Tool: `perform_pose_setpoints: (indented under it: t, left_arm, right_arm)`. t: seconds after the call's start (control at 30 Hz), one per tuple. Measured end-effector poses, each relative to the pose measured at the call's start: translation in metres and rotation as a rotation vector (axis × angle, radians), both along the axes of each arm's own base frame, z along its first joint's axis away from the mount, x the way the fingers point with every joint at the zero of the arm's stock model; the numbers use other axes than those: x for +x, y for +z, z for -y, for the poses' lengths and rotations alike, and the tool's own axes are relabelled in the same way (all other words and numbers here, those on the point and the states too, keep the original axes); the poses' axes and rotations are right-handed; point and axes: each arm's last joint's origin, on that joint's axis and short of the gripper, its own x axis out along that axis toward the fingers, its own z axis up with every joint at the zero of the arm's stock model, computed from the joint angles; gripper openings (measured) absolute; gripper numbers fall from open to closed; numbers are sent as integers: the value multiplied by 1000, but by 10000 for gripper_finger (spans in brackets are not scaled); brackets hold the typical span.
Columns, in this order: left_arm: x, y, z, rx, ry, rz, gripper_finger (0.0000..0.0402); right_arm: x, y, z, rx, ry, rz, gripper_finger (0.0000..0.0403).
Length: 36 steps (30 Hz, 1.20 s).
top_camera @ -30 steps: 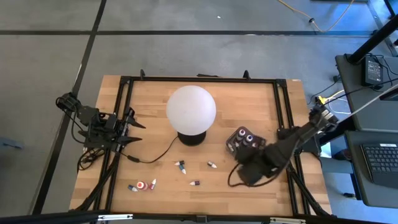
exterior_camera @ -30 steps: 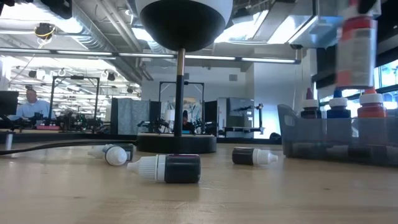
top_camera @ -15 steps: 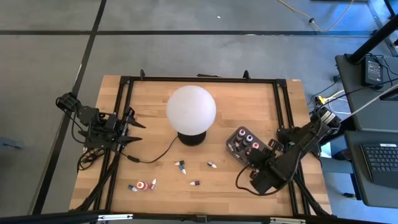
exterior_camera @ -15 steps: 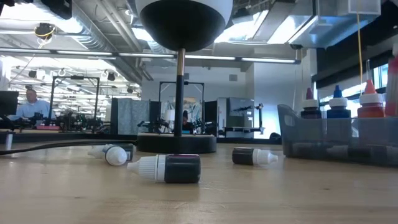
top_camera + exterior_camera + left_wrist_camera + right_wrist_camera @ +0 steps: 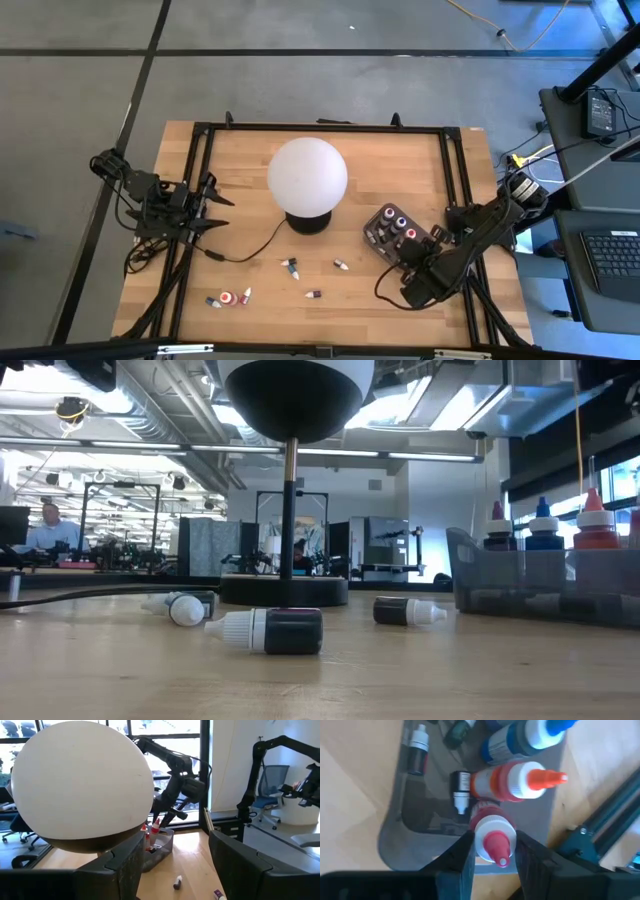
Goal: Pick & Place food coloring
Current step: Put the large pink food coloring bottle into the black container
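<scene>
Several food coloring bottles lie loose on the table, among them a dark one [image 5: 290,268] and a small one [image 5: 341,265]. Others stand or lie in the dark tray [image 5: 378,238]; a red one [image 5: 512,780] and a blue one [image 5: 530,737] show in the right wrist view. My right gripper [image 5: 492,857] is over the tray's near right end, shut on a red-tipped bottle [image 5: 492,837]. My left gripper [image 5: 172,870] waits open at the table's left edge, facing the white globe lamp [image 5: 80,780]. My right gripper pinches the red-tipped bottle by its white cap [image 5: 487,827] between the two fingers [image 5: 465,855]. The fingers slant down from above. The bottle stands upright, tip up, its red body down in the tray's corner. Whether its base rests on the tray floor I cannot tell.
The globe lamp [image 5: 307,175] stands on its dark base at the table's middle, its cord [image 5: 250,250] running to the left. A black frame [image 5: 320,128] borders the wooden tabletop. Loose bottles [image 5: 228,298] lie near the front edge.
My right gripper has come down toward the tray with the red-tipped bottle, moving toward the table's right edge, and its wrist has rolled. In the low view the bottle has sunk from high above the tray and slid out past the picture's right side.
</scene>
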Motion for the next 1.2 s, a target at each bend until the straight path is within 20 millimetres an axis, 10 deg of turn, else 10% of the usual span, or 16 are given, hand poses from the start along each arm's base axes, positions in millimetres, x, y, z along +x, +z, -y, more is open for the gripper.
perform_pose_setpoints:
  t: [1.2]
  left_arm:
    - [0, -1, -1, -22, 39, -10, 218]
  right_arm:
    - [12, -14, 26, -21, -50, -41, 150]
